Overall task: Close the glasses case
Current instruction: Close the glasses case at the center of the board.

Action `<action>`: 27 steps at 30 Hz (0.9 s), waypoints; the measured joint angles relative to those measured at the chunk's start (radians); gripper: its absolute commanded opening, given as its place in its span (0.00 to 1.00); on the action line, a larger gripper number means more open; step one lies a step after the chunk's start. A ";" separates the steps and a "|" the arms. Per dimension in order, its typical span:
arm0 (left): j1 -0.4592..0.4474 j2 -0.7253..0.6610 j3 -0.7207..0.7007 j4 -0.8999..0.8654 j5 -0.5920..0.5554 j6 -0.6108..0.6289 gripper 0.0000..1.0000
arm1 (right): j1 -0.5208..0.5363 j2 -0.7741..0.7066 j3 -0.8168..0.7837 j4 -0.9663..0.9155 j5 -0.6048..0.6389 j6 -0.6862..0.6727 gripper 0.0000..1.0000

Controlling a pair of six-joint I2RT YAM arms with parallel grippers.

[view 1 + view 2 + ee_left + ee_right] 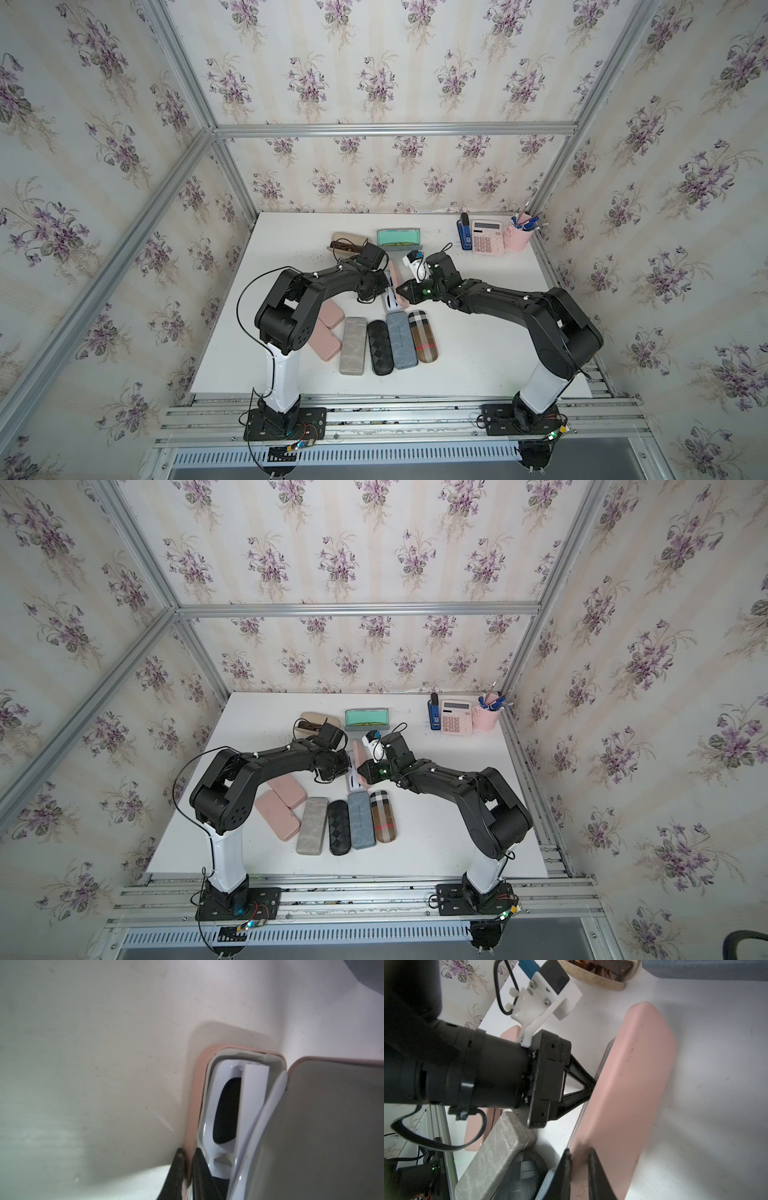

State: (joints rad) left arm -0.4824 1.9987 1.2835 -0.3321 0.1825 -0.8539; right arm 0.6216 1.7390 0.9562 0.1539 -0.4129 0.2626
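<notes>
Right gripper (579,1150) is pinching the edge of the pink case (639,1053) lid (623,1126), one finger on each face. Lid is standing tilted up off the bench (716,1064). Left gripper (588,1087) is reaching in from the lid's other side, with its tips going out of sight behind the lid. White camera mount (548,995) is sitting on the left wrist. Grey case (496,1153), black case (527,1167) and blue case (550,1178) are lying side by side near the right gripper. Two shut pink cases (473,1136) are peeking out behind the left arm. Tan case (602,984) is lying open beyond, holding brown sunglasses (602,968).
</notes>
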 measured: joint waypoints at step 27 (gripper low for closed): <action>0.000 -0.001 -0.002 0.003 0.000 0.001 0.12 | 0.012 0.016 0.004 0.011 -0.003 0.000 0.16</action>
State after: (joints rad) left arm -0.4824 1.9980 1.2816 -0.3294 0.1825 -0.8532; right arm 0.6338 1.7550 0.9604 0.1646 -0.4164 0.2626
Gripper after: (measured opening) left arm 0.121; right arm 0.165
